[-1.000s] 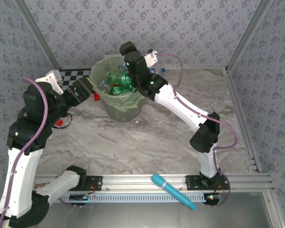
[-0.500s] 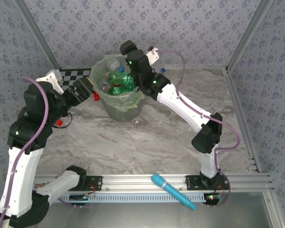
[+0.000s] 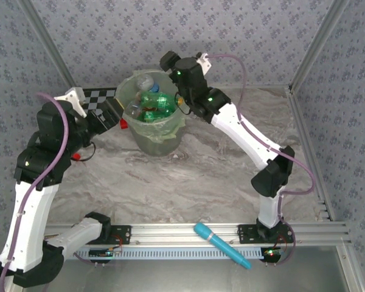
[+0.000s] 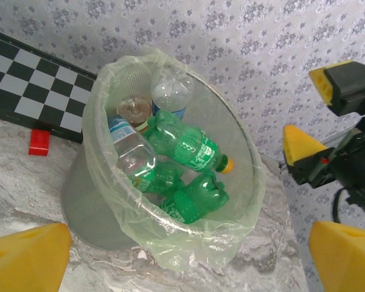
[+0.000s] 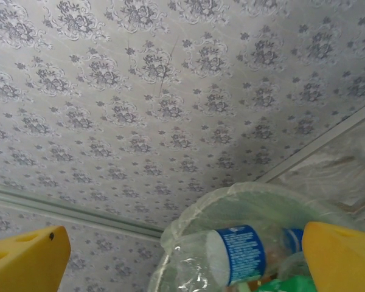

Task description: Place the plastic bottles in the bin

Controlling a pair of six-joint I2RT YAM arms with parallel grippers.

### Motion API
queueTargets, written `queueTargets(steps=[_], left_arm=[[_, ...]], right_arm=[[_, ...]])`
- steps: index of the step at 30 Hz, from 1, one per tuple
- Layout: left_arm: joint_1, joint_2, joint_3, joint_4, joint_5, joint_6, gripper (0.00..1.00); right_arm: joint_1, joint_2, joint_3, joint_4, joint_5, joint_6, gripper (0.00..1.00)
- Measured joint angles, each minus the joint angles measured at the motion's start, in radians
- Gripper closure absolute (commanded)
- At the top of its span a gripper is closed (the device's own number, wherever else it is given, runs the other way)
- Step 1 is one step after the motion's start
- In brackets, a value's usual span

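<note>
Showing left gripper point(image 4: 187, 246) and right gripper point(image 5: 182, 258) spread, empty, by the bin point(image 4: 234, 131) holding bottles point(image 4: 185, 146): drop step apparently done; next, seek any stragglers.

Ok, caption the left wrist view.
Green and clear plastic bottles piled inside the pale-green bag-lined bin, small red block beside it.

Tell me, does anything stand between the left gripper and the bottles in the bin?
Nothing visible does. The bin is uncovered, the bottles lie exposed inside it, and the right gripper stands off to one side, not between them and the left gripper.
</note>
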Motion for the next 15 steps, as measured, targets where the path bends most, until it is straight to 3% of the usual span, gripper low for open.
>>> queueTargets(steps=[8, 15], left_arm=[[-0.037, 0.050, 0.000, 0.002, 0.060, 0.004, 0.00], [-0.062, 0.122, 0.034, 0.003, 0.077, 0.032, 0.00]], right_arm=[[-0.158, -0.145, -0.120, -0.108, -0.101, -0.089, 0.01], [-0.319, -0.149, -0.206, -0.161, -0.220, -0.153, 0.01]])
